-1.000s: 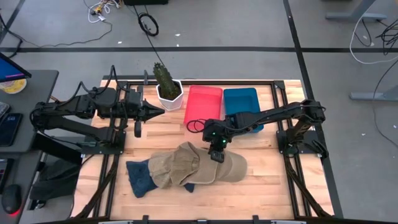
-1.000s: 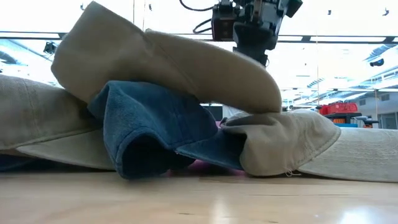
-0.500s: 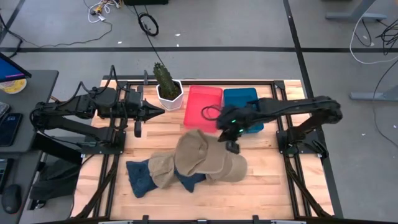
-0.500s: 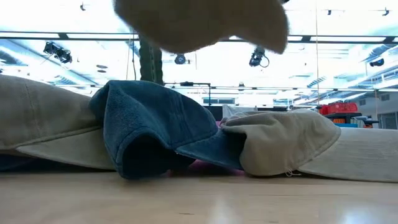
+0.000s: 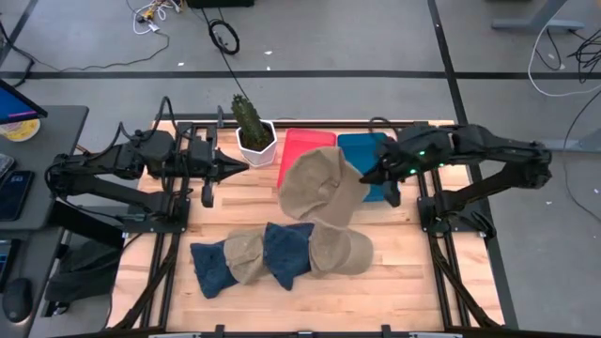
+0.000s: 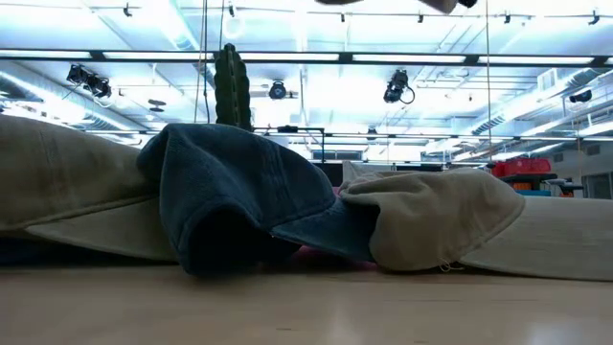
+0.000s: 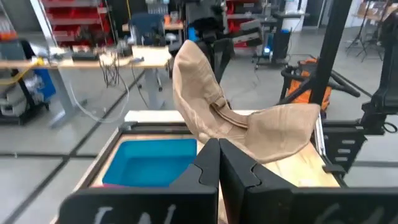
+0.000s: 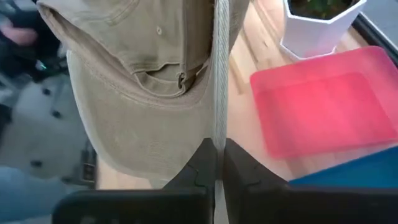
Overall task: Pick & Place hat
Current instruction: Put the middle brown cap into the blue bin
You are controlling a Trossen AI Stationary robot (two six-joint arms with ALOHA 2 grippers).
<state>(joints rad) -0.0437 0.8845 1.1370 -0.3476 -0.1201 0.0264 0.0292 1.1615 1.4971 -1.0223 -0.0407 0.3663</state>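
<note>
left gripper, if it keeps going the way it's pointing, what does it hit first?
Probably the tan hat hanging from the right gripper. The shut left gripper points across the table at it, with the blue tray below that line. Heights are hard to judge.

Tan cap [image 5: 320, 187] above red tray [image 5: 299, 148] and blue tray [image 5: 362, 148].
Below it lie navy caps [image 5: 287, 253], khaki caps [image 5: 341, 252]; a white-potted green cactus [image 5: 250, 116].
</note>
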